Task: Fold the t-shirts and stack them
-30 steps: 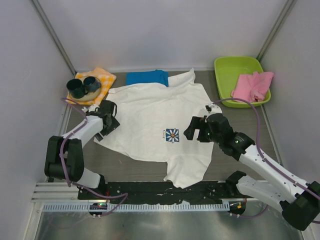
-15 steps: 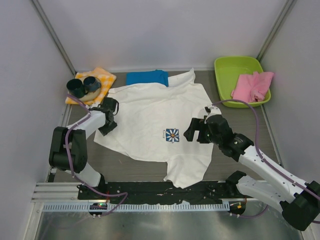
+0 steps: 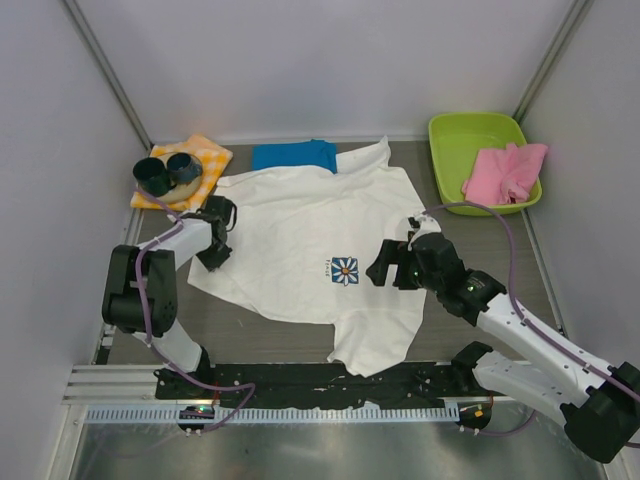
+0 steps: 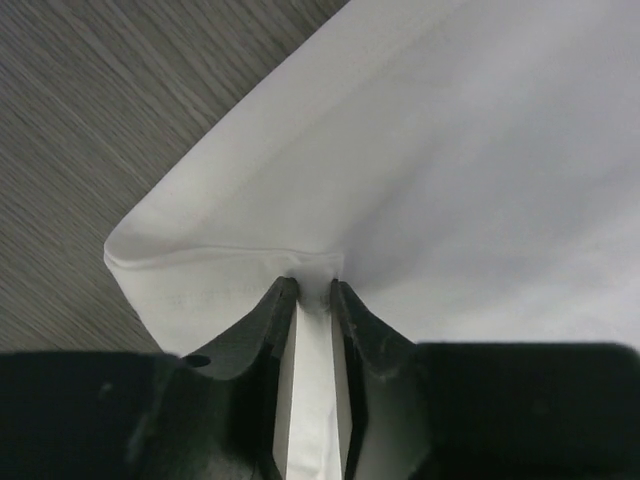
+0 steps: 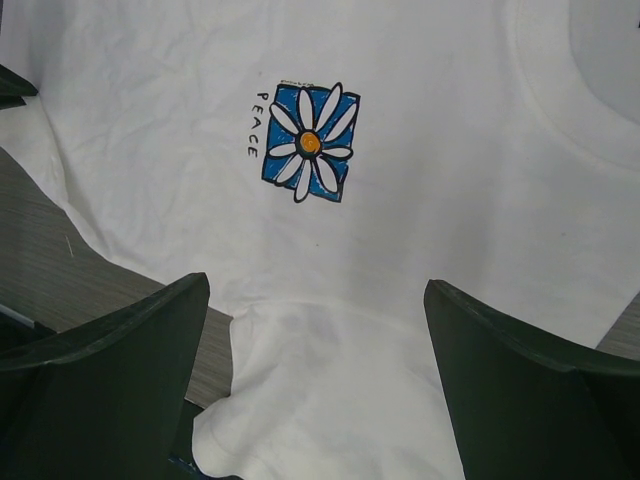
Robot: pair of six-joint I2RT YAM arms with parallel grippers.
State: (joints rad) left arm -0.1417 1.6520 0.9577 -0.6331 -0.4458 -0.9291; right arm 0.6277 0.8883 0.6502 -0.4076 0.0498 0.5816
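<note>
A large white t-shirt (image 3: pixel 300 225) with a blue daisy print (image 3: pixel 345 270) lies spread flat across the middle of the table. At its left edge my left gripper (image 3: pixel 216 246) is low, and in the left wrist view it (image 4: pixel 313 290) is shut on a pinched ridge of the white fabric near a corner (image 4: pixel 135 255). My right gripper (image 3: pixel 386 264) hovers over the shirt's right side, just right of the daisy. Its jaws (image 5: pixel 315 285) stand wide open with only the shirt (image 5: pixel 430 180) and a sleeve below them. A folded turquoise t-shirt (image 3: pixel 293 156) lies at the back, partly under the white one.
An orange-and-white checked cloth (image 3: pixel 203 155) at the back left carries two dark cups (image 3: pixel 153 176). A green tray (image 3: pixel 455 135) at the back right holds a pink cloth (image 3: pixel 505 172). Grey walls enclose the table on three sides.
My left gripper has moved down slightly at the shirt's left edge and closed on the fabric. The right arm has barely moved.
</note>
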